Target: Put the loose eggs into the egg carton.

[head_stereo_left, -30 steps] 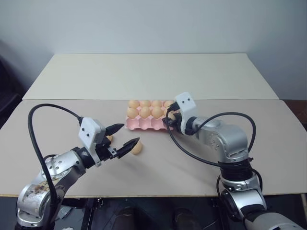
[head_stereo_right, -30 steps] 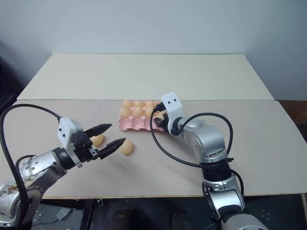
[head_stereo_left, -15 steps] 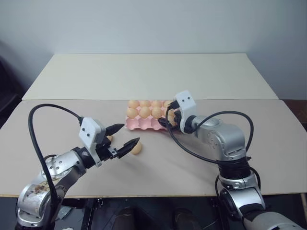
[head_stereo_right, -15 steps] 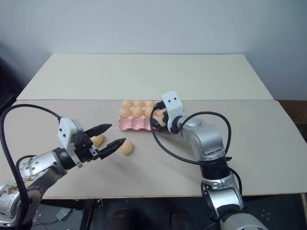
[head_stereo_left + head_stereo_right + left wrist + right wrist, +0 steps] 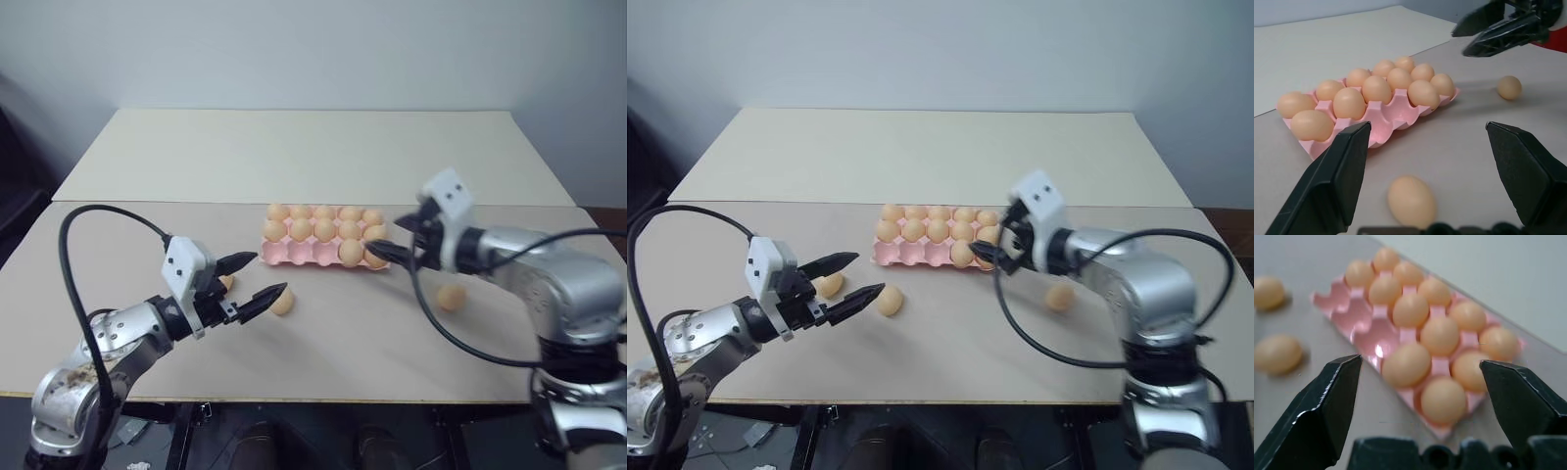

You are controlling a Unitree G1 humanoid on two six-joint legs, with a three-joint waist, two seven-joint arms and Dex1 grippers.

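The pink egg carton lies mid-table. Its two far rows are full, and the near row holds two eggs at its right end, with three empty cups to their left. One loose egg lies just past my left gripper's fingertips. A second is half hidden behind that gripper, which is open and holds nothing. A third rests on the table right of the carton. My right gripper hovers open and empty at the carton's right end, above the near-row eggs.
The front table is bare board around the eggs. A second pale table butts against it behind the carton. The right arm's black cable loops down close to the egg on the right.
My right gripper has opened and drawn back right and up from the carton's near row, uncovering two eggs there and a loose egg on the table. The left gripper has kept still.
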